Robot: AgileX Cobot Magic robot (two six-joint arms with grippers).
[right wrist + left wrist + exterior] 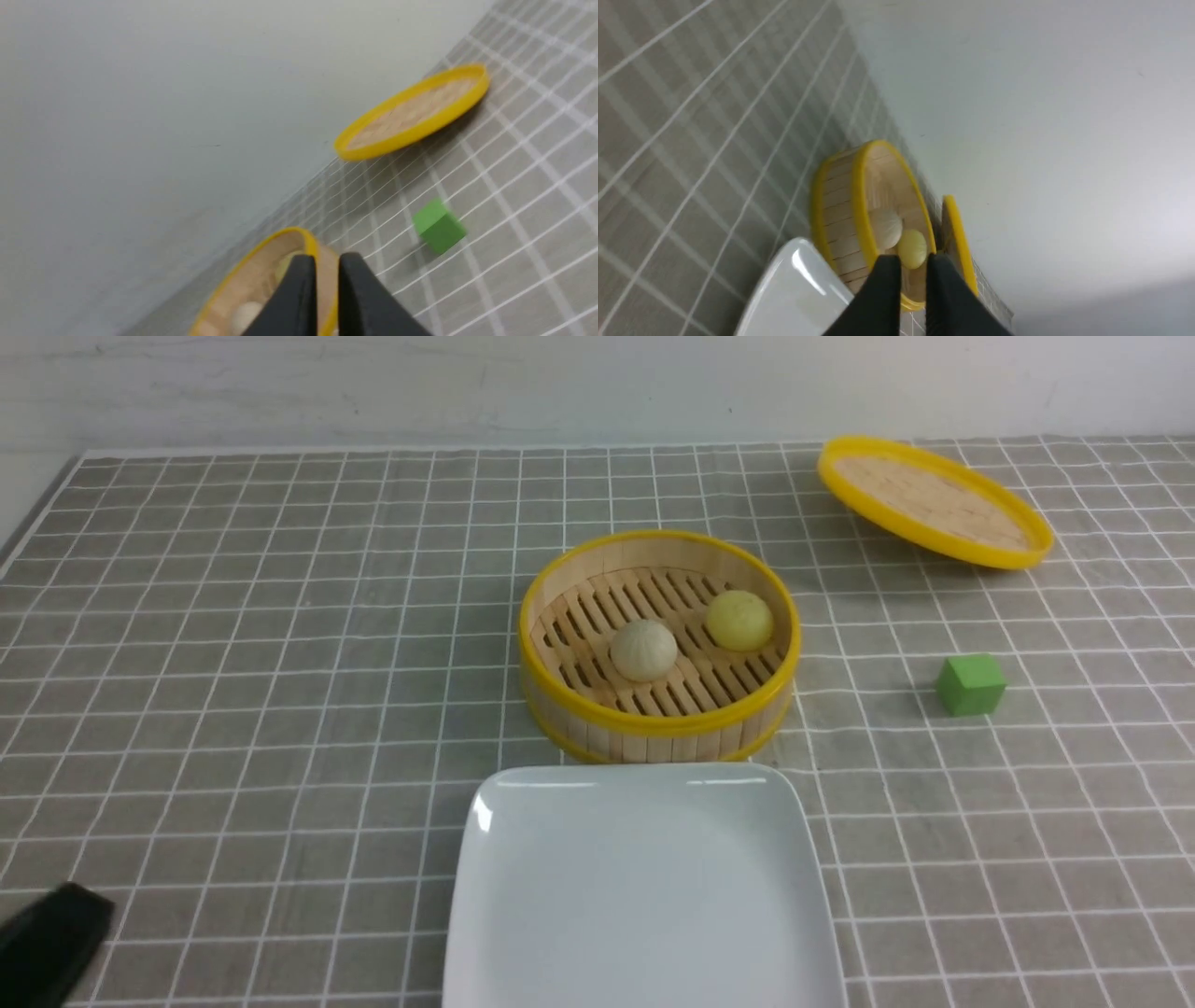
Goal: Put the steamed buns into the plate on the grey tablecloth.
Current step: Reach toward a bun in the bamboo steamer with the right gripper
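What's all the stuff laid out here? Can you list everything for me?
buns: two, one pale, one yellow, inside the steamer
steamer: one, wood with yellow rim, middle of the cloth
lid: one, yellow-rimmed, far right, tilted
cube: one, green, right of the steamer
plate: one, white, nearest the robot, bare
tablecloth: one, grey with white grid
left gripper: black, nearly shut, holding nothing
right gripper: black, nearly shut, holding nothing

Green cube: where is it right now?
In the front view, the green cube sits alone on the grey tablecloth, right of the bamboo steamer and nearer than the lid.
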